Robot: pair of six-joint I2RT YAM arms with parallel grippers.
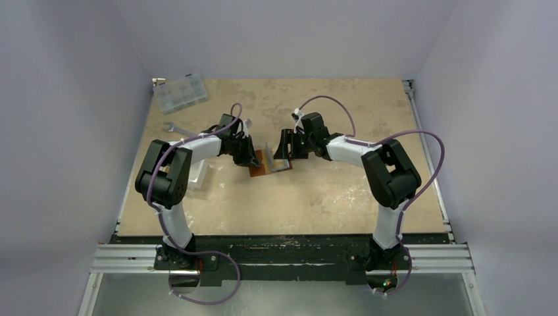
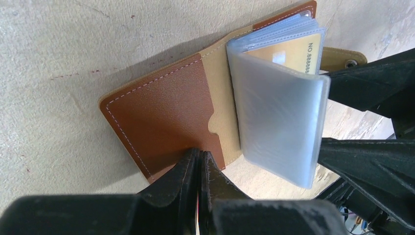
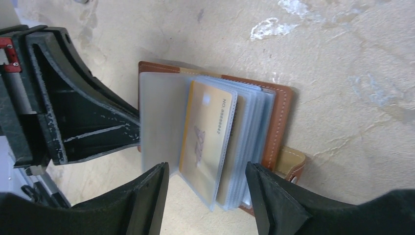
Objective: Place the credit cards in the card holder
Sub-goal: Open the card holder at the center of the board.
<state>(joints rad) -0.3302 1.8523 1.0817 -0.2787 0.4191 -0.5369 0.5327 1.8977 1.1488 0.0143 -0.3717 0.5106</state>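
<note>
Brown leather folding card holder (image 3: 281, 112) lies unfolded at surface (image 1: 316, 191) centre; orange-yellow plastic credit card (image 3: 208, 132) in sleeve (image 2: 279, 127) | my left gripper (image 2: 199, 161) closed tight, pinning cover (image 2: 166, 117) at 6 o'clock | right gripper (image 3: 206, 171) spread wide, empty, astride sleeves | next, likely: grip the sleeves.

Count: 2 arms, left arm (image 1: 168, 174) and right arm (image 1: 388, 171), with 1 gripper each, left gripper (image 2: 198, 155) and right gripper (image 3: 206, 170). On the table (image 1: 316, 191): 1 card holder (image 2: 161, 112), 1 orange-yellow credit card (image 3: 205, 129) showing in it, 1 clear compartment box (image 1: 179, 93), 1 wrench (image 1: 172, 128), 1 white tray (image 1: 199, 176). Clear sleeves (image 2: 279, 122) in the holder: several, too tightly stacked for an exact count.
</note>
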